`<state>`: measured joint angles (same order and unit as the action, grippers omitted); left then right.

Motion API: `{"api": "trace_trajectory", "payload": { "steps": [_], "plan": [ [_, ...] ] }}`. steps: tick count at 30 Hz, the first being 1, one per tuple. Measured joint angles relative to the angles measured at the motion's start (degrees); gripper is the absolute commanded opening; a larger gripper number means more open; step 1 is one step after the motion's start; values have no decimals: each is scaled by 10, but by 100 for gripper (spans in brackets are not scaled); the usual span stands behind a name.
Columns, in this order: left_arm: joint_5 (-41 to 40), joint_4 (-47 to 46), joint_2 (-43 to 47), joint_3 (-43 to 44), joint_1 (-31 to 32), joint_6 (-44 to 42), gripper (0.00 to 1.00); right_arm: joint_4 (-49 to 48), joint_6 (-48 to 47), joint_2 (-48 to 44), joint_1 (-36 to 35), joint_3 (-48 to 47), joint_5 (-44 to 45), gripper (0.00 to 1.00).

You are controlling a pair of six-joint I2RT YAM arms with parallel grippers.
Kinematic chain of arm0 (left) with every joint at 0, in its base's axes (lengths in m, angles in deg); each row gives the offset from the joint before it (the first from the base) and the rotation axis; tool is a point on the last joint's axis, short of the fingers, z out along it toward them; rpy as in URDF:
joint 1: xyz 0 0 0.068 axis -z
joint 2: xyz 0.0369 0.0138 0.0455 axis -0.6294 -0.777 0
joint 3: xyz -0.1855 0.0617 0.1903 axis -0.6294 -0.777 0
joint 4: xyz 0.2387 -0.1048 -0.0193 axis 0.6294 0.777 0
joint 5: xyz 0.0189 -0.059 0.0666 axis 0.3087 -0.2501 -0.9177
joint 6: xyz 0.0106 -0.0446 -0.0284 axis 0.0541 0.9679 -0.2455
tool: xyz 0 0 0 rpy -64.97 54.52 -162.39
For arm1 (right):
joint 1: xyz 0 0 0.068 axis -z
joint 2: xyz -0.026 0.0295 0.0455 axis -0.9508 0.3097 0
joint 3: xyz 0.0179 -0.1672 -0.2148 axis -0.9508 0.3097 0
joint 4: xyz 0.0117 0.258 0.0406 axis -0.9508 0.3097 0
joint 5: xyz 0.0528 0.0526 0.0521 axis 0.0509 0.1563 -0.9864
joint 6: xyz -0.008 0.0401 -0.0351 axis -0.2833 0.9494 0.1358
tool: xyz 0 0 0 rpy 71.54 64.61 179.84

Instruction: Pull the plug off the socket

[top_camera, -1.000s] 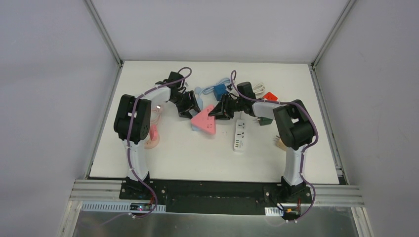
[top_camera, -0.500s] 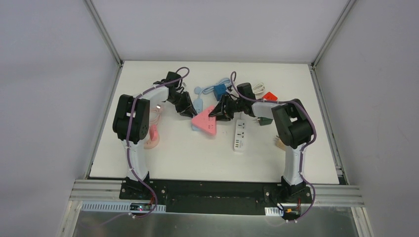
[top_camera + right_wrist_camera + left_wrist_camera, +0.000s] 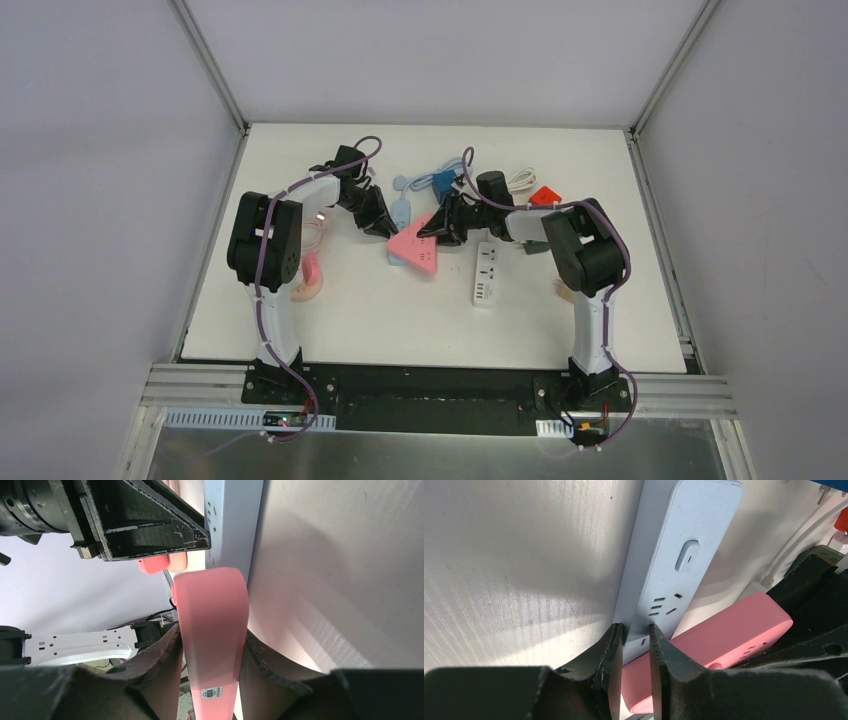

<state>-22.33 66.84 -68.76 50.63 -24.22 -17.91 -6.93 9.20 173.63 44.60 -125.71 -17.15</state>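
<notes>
Left jaws nip the pale-blue strip (image 3: 676,565), running straight ahead; right jaws clamp the pink block (image 3: 212,630) alongside.

You are looking along a pink power strip (image 3: 212,625) that fills the middle. Your right gripper (image 3: 211,647) clamps it, with dark fingers (image 3: 162,665) pressed against both of its long sides. A small white label (image 3: 210,694) sits on the pink strip's near end. Beyond its rounded far end, a pale blue power strip (image 3: 232,525) runs away to the top edge. Left of that far end hangs the black wedge of your left gripper (image 3: 145,525). A white arm link (image 3: 75,645) lies lower left of the pink strip, and the white table (image 3: 345,570) spreads to its right.
</notes>
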Motion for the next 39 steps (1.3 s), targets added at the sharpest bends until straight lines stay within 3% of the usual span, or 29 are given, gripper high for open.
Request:
{"api": "trace_trajectory", "payload": {
  "steps": [8, 15, 27, 39],
  "plan": [
    [-1, 15, 0, 5, 0, -3, 19, -39, 26, 5, 0, 7, -20, 0],
    [-5, 26, 0, 8, 0, -6, 19, 24, 43, 12, -1, -30, -34, 0],
    [-5, 47, -6, 15, 2, -8, 19, 46, -70, -14, -5, -24, -28, 0],
    [-4, 46, -11, 16, 8, -8, 19, 53, 40, -5, 16, -23, -35, 0]
  ]
}}
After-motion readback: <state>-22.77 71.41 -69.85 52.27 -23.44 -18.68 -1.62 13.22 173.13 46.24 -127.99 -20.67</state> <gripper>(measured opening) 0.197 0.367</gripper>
